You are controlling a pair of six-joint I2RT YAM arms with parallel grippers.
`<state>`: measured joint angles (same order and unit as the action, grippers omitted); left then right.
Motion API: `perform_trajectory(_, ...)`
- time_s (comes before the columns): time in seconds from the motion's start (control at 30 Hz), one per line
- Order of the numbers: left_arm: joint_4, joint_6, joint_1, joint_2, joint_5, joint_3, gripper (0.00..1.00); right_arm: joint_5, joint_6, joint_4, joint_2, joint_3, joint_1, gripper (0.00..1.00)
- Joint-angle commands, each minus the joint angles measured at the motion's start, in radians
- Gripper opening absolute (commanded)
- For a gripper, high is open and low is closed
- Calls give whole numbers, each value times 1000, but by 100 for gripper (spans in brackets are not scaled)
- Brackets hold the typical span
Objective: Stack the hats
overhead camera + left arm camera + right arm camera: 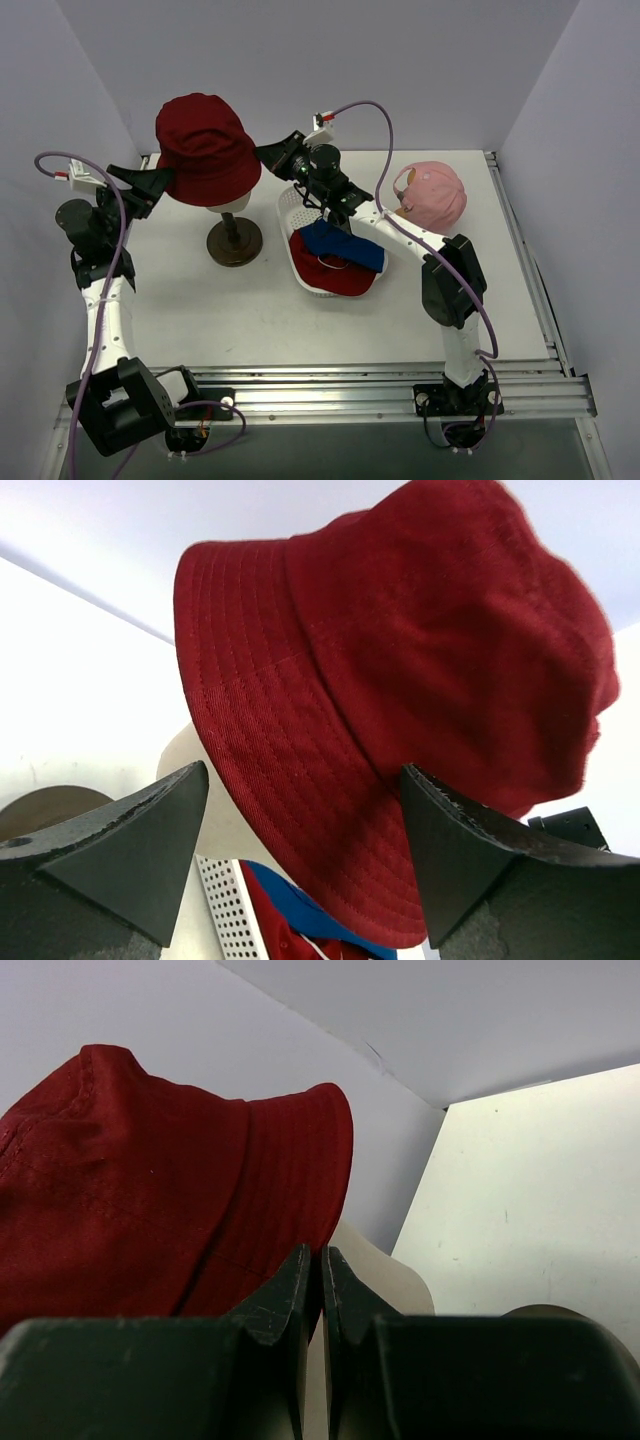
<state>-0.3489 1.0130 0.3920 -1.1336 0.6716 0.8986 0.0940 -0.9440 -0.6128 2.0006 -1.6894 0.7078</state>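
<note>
Table (180,300), left hand (166,184) spread beside hat (205,140)

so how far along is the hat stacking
Done: the dark red bucket hat sits on the mannequin head. In hand: the bucket hat; the left gripper open at its brim, the right gripper shut on it. To stack: the blue hat and red cap in the basket, the pink cap on the table.

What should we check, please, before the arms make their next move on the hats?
1. Bucket hat seated on head: ok.
2. Left gripper open beside the brim: ok.
3. Right gripper open: not ok, shut.
4. Right gripper clear of the brim: not ok, shut on it.
5. Blue hat and red cap in basket: ok.
6. Pink cap stacked: not ok, alone on table.
</note>
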Motion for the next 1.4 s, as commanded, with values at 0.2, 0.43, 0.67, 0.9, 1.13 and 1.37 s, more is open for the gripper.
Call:
perform_trajectory(0.2,-101,13,-31,-26,-4,-7,71,-33,67,91,30,-9,2,0)
perform_trajectory(0.43,-82,6,-41,-63,-9,8,15,-23,74,85,44,-10,1,0)
perform_trajectory(0.67,-44,-8,-41,-63,-32,-9,2,-4,82,97,73,-41,4,0)
perform_trajectory(0.9,142,-94,-41,-40,-99,-1,2,-22,103,120,76,-32,9,0)
perform_trajectory(1.13,97,-67,-38,-41,-52,-7,3,-36,117,165,92,-38,5,0)
perform_trajectory(1.37,65,-48,-30,-23,-24,5,18,-31,129,191,118,-64,5,0)
